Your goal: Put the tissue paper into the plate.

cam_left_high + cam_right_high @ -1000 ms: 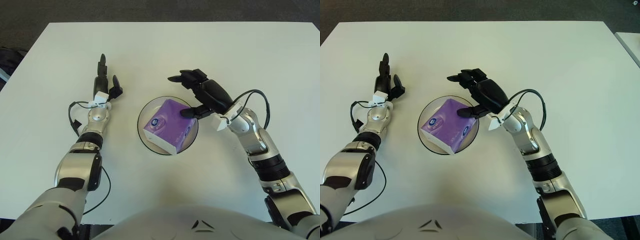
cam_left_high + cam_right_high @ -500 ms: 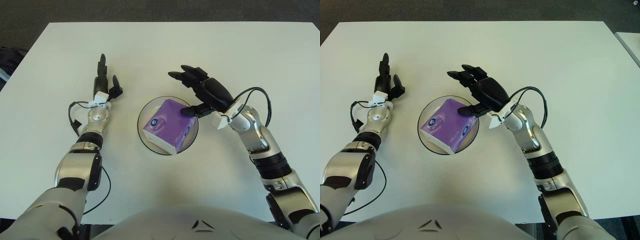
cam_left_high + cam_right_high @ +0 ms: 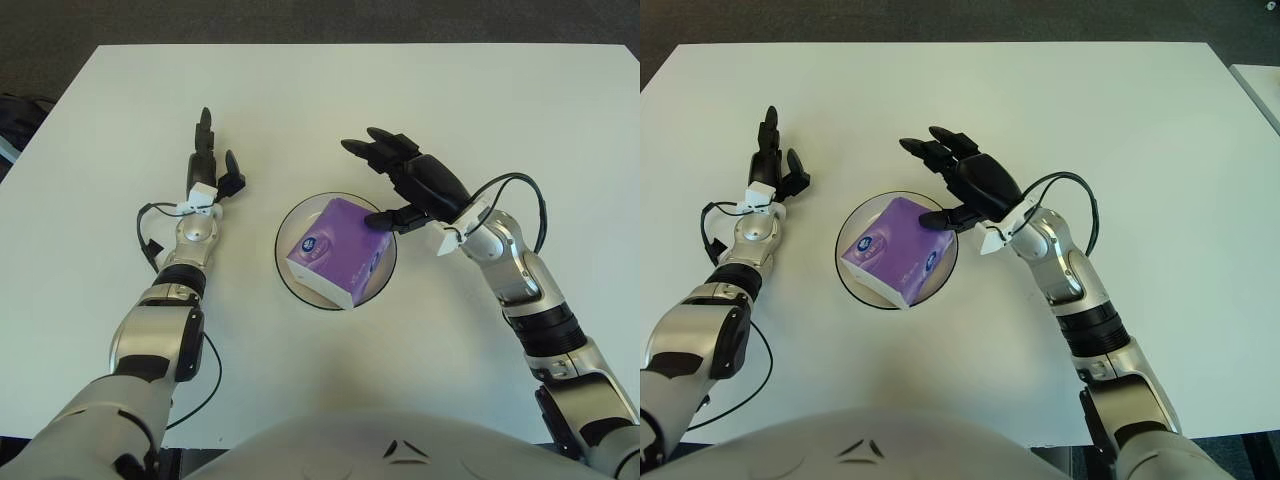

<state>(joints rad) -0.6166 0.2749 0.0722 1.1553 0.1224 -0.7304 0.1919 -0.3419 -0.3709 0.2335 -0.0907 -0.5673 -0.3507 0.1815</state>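
Where plate (image 3: 290, 275) holds tissue pack (image 3: 334, 252)

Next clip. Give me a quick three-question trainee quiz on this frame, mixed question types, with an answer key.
1. True or false: the tissue pack lies inside the plate.
2. Which hand shows beside the plate's right rim with fingers spread? A) left hand B) right hand
3. Fill in: the tissue pack's wrapper is mostly ____.

Key:
1. True. The purple pack sits within the rim.
2. B. The right hand is open and grasps nothing; the left hand shows to the plate's left, over the white table.
3. Purple.
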